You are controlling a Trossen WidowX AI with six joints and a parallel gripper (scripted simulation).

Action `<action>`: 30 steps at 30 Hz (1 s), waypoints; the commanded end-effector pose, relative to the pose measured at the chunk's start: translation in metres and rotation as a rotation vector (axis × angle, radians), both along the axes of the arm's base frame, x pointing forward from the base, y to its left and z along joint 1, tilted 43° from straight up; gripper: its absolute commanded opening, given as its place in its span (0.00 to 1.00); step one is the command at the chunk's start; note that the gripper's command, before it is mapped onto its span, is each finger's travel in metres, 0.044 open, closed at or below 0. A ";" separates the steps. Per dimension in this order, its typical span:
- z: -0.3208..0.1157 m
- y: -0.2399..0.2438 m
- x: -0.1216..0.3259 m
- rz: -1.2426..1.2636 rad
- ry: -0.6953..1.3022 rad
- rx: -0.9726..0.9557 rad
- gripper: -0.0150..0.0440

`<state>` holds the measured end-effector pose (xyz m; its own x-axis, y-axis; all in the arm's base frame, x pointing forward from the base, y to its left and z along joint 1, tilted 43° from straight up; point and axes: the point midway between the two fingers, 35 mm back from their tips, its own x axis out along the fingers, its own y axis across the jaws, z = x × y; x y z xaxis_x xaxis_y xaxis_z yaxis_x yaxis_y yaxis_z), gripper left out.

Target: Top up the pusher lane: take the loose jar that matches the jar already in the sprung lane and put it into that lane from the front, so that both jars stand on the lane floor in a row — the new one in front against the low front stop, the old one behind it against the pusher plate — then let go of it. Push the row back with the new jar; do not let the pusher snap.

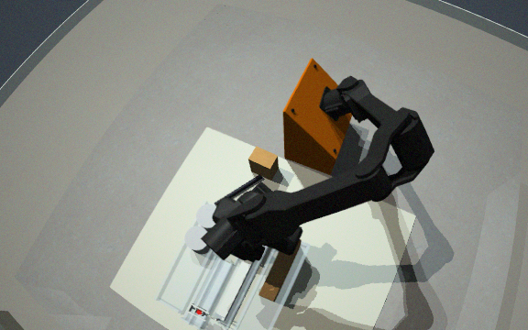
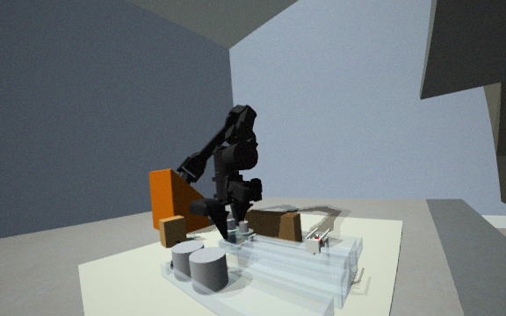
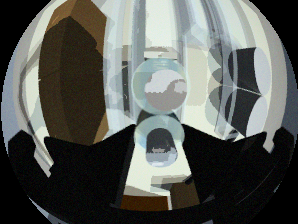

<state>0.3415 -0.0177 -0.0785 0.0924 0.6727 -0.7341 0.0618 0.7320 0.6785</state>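
2 jars showed in the wrist view: the gripper (image 2: pixel 232 234) (image 3: pixel 157 128) was clamped on the new jar (image 3: pixel 160 131), just in front of the old jar (image 3: pixel 160 86) (contact unclear). Releasing before the front stop caught it risked a pusher-driven snap forward.

I can count one black arm (image 1: pixel 328 197) (image 2: pixel 235 158). I see two clear round jars with little knobs, a front one (image 3: pixel 172 122) and a back one (image 3: pixel 141 80). There are two fat gray cans, one (image 1: pixel 195 238) (image 2: pixel 209 269) and its twin (image 1: pixel 206 215) (image 2: pixel 186 259). I also see one orange wedge (image 1: pixel 312 101) (image 2: pixel 162 199), one small tan block (image 1: pixel 264 158) (image 2: pixel 173 231), one long brown block (image 1: pixel 282 270) (image 2: pixel 268 224) (image 3: pixel 72 85) and one tiny red spot (image 1: pixel 199 312) (image 2: pixel 317 237).
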 end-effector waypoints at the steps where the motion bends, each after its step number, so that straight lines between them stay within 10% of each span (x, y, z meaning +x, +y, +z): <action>1: 0.000 0.000 0.000 0.003 -0.004 -0.001 0.52; 7: 0.000 0.000 0.000 0.003 -0.004 -0.001 0.76; 30: 0.013 -0.013 -0.023 0.003 -0.003 -0.002 0.76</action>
